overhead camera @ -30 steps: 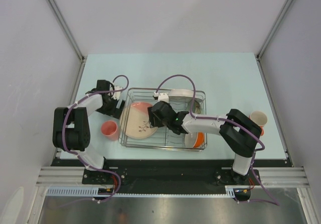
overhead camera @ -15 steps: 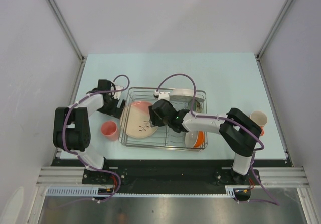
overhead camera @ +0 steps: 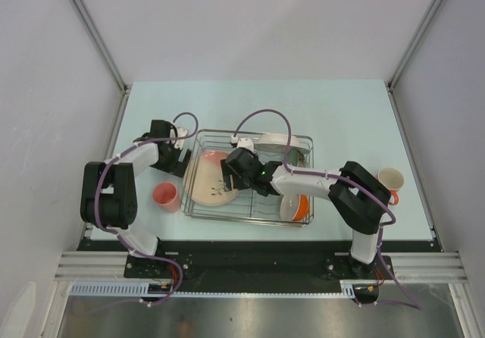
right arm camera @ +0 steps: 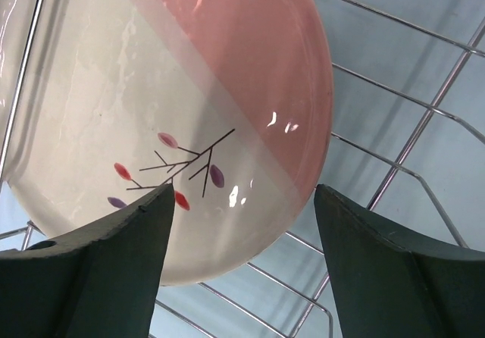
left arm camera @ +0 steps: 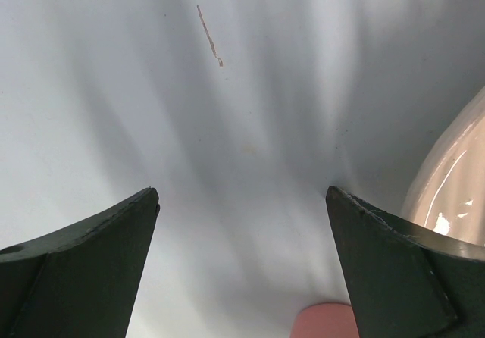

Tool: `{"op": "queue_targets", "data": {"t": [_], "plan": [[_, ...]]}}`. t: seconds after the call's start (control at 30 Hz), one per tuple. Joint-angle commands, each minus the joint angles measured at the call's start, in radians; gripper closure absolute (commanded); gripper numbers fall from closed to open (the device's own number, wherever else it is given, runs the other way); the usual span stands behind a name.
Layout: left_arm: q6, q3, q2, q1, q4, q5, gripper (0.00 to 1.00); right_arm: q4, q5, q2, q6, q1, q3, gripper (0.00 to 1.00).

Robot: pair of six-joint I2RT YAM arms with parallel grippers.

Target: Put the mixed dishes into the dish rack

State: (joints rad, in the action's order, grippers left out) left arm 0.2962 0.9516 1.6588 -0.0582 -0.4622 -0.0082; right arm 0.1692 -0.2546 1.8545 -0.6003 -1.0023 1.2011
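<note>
The silver wire dish rack [overhead camera: 247, 134] stands mid-table. A pinkish-white plate [overhead camera: 204, 183] with a branch pattern lies tilted in its left half. My right gripper [overhead camera: 226, 179] hovers over that plate's right side; in the right wrist view it [right arm camera: 242, 201] is open, with the plate [right arm camera: 174, 103] rim lying between the fingers, untouched. An orange bowl [overhead camera: 298, 208] sits in the rack's front right corner. A white plate [overhead camera: 274, 139] leans at the rack's back. My left gripper [overhead camera: 179, 163] is open by the rack's left side, just behind the coral-pink cup [overhead camera: 165, 196].
A cream cup with an orange handle [overhead camera: 391, 179] stands on the table to the right of the rack, beside the right arm's elbow. Through the left wrist camera I see bare table, the coral cup's top [left arm camera: 326, 321] and a plate edge [left arm camera: 455, 171].
My right gripper's jaws have spread wider and the arm has stayed nearly in place over the plate. The plate lies about as before in the rack. The left arm has barely moved.
</note>
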Motion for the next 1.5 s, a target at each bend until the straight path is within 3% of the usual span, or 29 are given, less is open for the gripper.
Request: {"op": "queue_targets", "data": {"t": [0.0, 0.23, 0.53, 0.77, 0.97, 1.03, 1.17, 1.3, 1.47], "plan": [[0.029, -0.068, 0.027, -0.098, -0.05, 0.145, 0.0, 0.072, 0.175, 0.092, -0.047, -0.052, -0.044, 0.2], [0.014, -0.053, -0.005, -0.112, -0.081, 0.18, 0.0, -0.057, 0.291, 0.068, -0.013, -0.056, -0.044, 0.21], [-0.023, -0.086, -0.051, -0.179, -0.072, 0.14, 0.0, -0.03, 0.256, 0.022, -0.117, -0.053, -0.04, 0.16], [-0.031, -0.1, -0.089, -0.181, -0.067, 0.114, 0.0, 0.015, 0.086, -0.095, -0.441, -0.067, -0.043, 0.0], [-0.02, -0.097, -0.131, -0.181, -0.076, 0.096, 0.0, 0.044, -0.053, -0.168, -0.518, -0.162, -0.041, 0.0], [-0.025, -0.099, -0.14, -0.181, -0.081, 0.1, 0.0, 0.081, -0.173, -0.211, -0.538, -0.203, -0.043, 0.0], [-0.02, -0.1, -0.129, -0.177, -0.081, 0.097, 0.0, 0.202, -0.339, -0.293, -0.706, -0.298, -0.044, 0.01], [-0.026, -0.1, -0.128, -0.17, -0.078, 0.097, 0.0, 0.309, -0.33, -0.259, -0.841, -0.292, -0.046, 0.0], [-0.029, -0.1, -0.145, -0.169, -0.087, 0.119, 0.0, 0.305, -0.299, -0.218, -0.842, -0.26, -0.046, 0.0]]}}
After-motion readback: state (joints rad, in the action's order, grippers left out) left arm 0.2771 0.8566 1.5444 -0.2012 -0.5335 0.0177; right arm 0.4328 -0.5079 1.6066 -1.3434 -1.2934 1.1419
